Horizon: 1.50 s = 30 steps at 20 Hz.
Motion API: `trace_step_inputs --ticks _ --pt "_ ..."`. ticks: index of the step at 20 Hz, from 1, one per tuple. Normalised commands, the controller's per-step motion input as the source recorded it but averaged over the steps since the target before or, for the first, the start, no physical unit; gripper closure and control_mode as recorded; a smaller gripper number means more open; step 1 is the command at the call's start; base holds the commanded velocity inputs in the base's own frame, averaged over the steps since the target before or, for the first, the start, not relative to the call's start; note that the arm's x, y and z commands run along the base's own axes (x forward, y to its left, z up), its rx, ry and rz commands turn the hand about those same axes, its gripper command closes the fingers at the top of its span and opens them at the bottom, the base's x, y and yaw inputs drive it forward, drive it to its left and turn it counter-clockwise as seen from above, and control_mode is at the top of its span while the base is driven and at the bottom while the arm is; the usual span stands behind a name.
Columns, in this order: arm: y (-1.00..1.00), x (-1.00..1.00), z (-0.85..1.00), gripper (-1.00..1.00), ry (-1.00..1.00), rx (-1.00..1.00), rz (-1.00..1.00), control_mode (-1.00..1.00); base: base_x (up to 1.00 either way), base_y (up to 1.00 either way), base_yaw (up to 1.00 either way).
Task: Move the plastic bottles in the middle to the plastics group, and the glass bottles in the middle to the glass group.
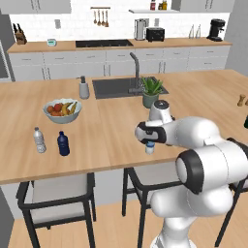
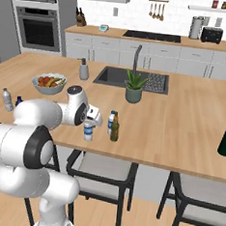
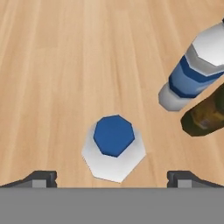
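Fingers (image 3: 41, 178) are spread wide, with nothing held. Gripper (image 3: 112, 180) is positioned above the near water bottle (image 3: 113, 146) so the cap can be straddled.

Arm folded forward, elbow bent, wrist turned down. Claw (image 3: 112, 177) spread wide, fingertips (image 3: 41, 178) at seven and five o'clock, gripping nothing.
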Motion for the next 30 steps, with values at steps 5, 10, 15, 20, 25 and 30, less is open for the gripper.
trace_step_inputs --ticks 5,10,15,20,25,30 --pt "-0.01 0.1 0.02 -1.0 0.0 0.0 0.0 -1.0 0.0 0.0 0.0" --pt "-0.04 0.12 0.0 -1.0 0.0 0.0 0.0 -1.0 0.0 0.0 0.0" --pt "0.0 0.11 0.0 -1.0 0.0 0.0 0.0 -1.0 0.0 0.0 0.0" --pt "0.0 0.07 -0.01 -1.0 0.0 0.0 0.0 -1.0 0.0 0.0 0.0" --pt "0.0 0.0 0.0 -1.0 0.0 0.0 0.0 -1.0 0.0 0.0 0.0" --pt "0.0 0.0 0.0 1.0 0.0 0.0 0.0 -1.0 0.0 0.0 0.0"
